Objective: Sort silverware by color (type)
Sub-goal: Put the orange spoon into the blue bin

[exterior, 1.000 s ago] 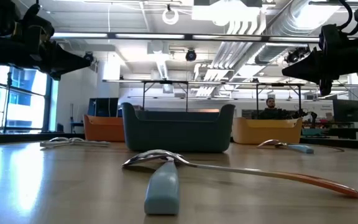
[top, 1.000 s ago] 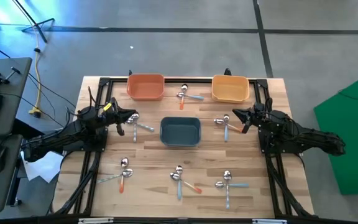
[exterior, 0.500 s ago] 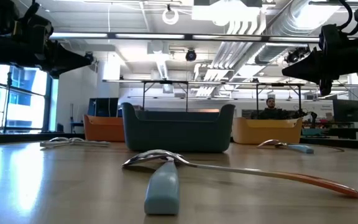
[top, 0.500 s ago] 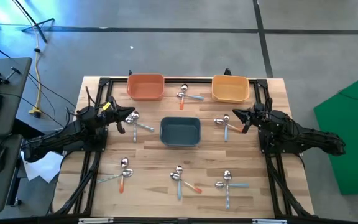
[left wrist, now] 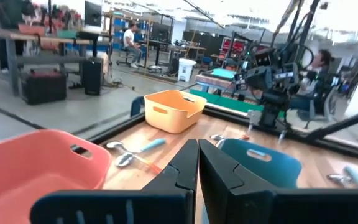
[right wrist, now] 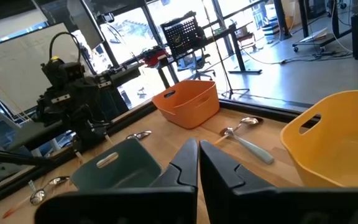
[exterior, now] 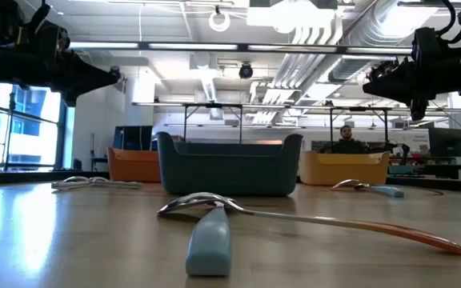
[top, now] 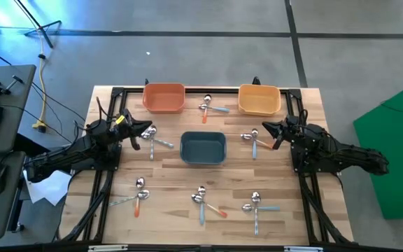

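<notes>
Small spoons with orange, light blue or silver handles lie flat on the table in clusters: one (top: 213, 107) between the far bins, one (top: 156, 140) left of the dark blue bin, one (top: 252, 142) right of it, and three along the near side (top: 138, 193), (top: 205, 202), (top: 257, 208). My left gripper (top: 144, 133) hovers above the table at the left cluster, shut and empty; its tips (left wrist: 198, 152) meet in the left wrist view. My right gripper (top: 266, 131) hovers by the right cluster, shut and empty (right wrist: 198, 151).
An orange bin (top: 164, 97) and a yellow bin (top: 259, 99) stand at the far edge, a dark blue bin (top: 203, 148) at the table's middle. Black frame rails (top: 105, 178) run along both sides. A person (exterior: 347, 137) sits in the room beyond.
</notes>
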You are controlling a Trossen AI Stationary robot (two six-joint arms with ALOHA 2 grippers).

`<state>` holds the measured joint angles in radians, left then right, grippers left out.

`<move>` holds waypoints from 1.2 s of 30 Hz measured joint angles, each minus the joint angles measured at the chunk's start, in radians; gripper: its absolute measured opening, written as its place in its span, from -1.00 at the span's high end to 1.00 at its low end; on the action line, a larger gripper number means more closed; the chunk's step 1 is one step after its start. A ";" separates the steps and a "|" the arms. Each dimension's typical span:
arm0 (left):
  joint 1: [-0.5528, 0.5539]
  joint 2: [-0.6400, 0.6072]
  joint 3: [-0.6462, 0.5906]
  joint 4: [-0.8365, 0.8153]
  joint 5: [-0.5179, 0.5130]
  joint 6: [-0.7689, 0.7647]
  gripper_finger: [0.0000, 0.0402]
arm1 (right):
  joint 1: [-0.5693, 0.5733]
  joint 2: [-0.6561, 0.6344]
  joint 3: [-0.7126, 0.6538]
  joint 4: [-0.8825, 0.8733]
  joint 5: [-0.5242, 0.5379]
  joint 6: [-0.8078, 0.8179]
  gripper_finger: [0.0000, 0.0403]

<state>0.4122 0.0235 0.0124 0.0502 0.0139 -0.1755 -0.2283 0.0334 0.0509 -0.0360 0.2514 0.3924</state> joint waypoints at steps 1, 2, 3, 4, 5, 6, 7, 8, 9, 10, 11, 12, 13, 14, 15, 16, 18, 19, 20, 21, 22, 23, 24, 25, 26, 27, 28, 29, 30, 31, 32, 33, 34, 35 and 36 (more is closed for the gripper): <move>0.000 0.000 0.000 0.001 0.000 -0.003 0.97 | 0.000 0.000 0.000 0.000 0.000 0.008 1.00; 0.000 0.000 0.000 0.005 -0.001 0.002 0.97 | 0.000 0.000 0.000 0.000 -0.001 0.016 1.00; 0.000 0.000 0.000 0.011 -0.005 0.015 0.97 | 0.000 0.000 0.000 0.002 0.000 0.018 1.00; 0.000 0.000 0.000 0.016 -0.008 0.031 0.97 | 0.000 0.000 0.000 0.008 0.000 0.018 1.00; 0.000 0.000 0.000 0.016 -0.010 0.042 0.97 | -0.002 0.000 0.000 0.020 0.000 0.013 1.00; 0.000 0.000 0.000 0.016 -0.011 0.054 0.97 | -0.003 0.000 0.000 0.032 0.001 0.015 1.00; 0.000 0.000 0.000 0.017 -0.012 0.065 0.97 | -0.003 0.000 0.000 0.044 0.002 0.031 1.00; 0.000 0.000 0.000 0.018 -0.016 0.077 0.97 | -0.003 0.000 0.000 0.056 0.002 0.061 1.00; 0.000 0.000 0.000 0.018 -0.017 0.083 0.97 | -0.003 0.000 0.000 0.065 0.002 0.083 1.00; 0.000 0.000 0.000 0.018 -0.019 0.083 0.97 | -0.003 0.000 0.000 0.070 -0.002 0.093 1.00; 0.000 0.000 0.000 0.019 -0.019 0.082 0.97 | -0.003 0.000 0.000 0.071 -0.010 0.096 1.00; 0.000 0.000 0.000 0.023 -0.019 0.082 0.97 | -0.003 0.000 0.000 0.071 -0.016 0.084 1.00; 0.000 0.000 0.000 0.026 -0.019 0.080 0.97 | -0.003 0.000 0.000 0.071 -0.016 0.067 1.00; 0.000 0.000 0.000 0.027 -0.019 0.074 0.97 | -0.003 0.000 0.000 0.072 -0.014 0.043 1.00; 0.000 0.000 0.000 0.026 -0.019 0.073 0.97 | -0.003 0.000 0.000 0.078 -0.009 0.012 1.00; 0.000 0.000 0.000 0.025 -0.019 0.073 0.97 | -0.003 0.000 0.000 0.085 -0.007 -0.016 1.00; 0.000 0.000 0.000 0.026 -0.019 0.074 0.97 | -0.003 0.000 0.000 0.100 -0.008 -0.051 1.00; 0.000 0.000 0.000 0.026 -0.018 0.074 0.97 | -0.003 0.000 0.000 0.109 -0.022 -0.054 1.00; 0.000 0.000 0.000 0.026 -0.011 0.074 0.97 | -0.003 0.000 0.000 0.121 -0.049 -0.056 1.00; 0.000 0.000 0.000 0.026 0.004 0.074 0.97 | -0.003 0.000 0.000 0.135 -0.081 -0.061 1.00; 0.000 0.000 0.000 0.026 0.016 0.074 0.97 | -0.003 0.000 0.000 0.151 -0.108 -0.061 1.00; -0.001 0.000 0.000 0.026 0.021 0.074 0.97 | -0.002 0.000 0.000 0.162 -0.120 -0.061 1.00; -0.001 0.000 0.000 0.026 0.023 0.074 0.97 | -0.003 0.000 0.000 0.169 -0.123 -0.061 1.00; -0.001 0.000 0.000 0.026 0.023 0.074 0.97 | -0.003 0.000 0.000 0.171 -0.122 -0.062 1.00; -0.001 0.000 0.000 0.026 0.023 0.074 0.97 | -0.003 0.000 0.000 0.170 -0.122 -0.077 0.99; -0.001 0.000 0.000 0.026 0.023 0.074 0.97 | -0.003 0.000 0.000 0.168 -0.122 -0.093 0.98; -0.001 0.000 0.000 0.026 0.023 0.074 0.97 | -0.003 0.000 0.000 0.167 -0.123 -0.113 0.96; -0.001 0.000 0.000 0.026 0.023 0.073 0.97 | -0.003 0.000 0.000 0.167 -0.123 -0.132 0.94; -0.001 0.000 0.000 0.026 0.023 0.073 0.97 | -0.003 0.000 0.000 0.167 -0.127 -0.148 0.91; -0.001 0.000 0.000 0.027 0.023 0.072 0.97 | -0.003 0.000 0.000 0.167 -0.133 -0.165 0.87; -0.001 0.000 0.000 0.030 0.023 0.072 0.97 | -0.003 0.003 0.000 0.167 -0.139 -0.172 0.83; -0.001 0.000 0.000 0.032 0.023 0.072 0.97 | -0.003 0.008 0.000 0.167 -0.148 -0.174 0.79; -0.001 0.000 0.000 0.031 0.023 0.071 0.97 | -0.003 0.015 0.000 0.165 -0.151 -0.173 0.75; -0.001 0.000 0.000 0.031 0.023 0.064 0.97 | -0.003 0.025 0.000 0.163 -0.151 -0.166 0.71; -0.001 0.000 0.000 0.031 0.023 0.053 0.97 | -0.003 0.036 0.000 0.155 -0.151 -0.165 0.68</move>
<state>0.4114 0.0235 0.0124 0.0814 0.0372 -0.1221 -0.2310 0.0691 0.0509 0.1191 0.1000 0.2278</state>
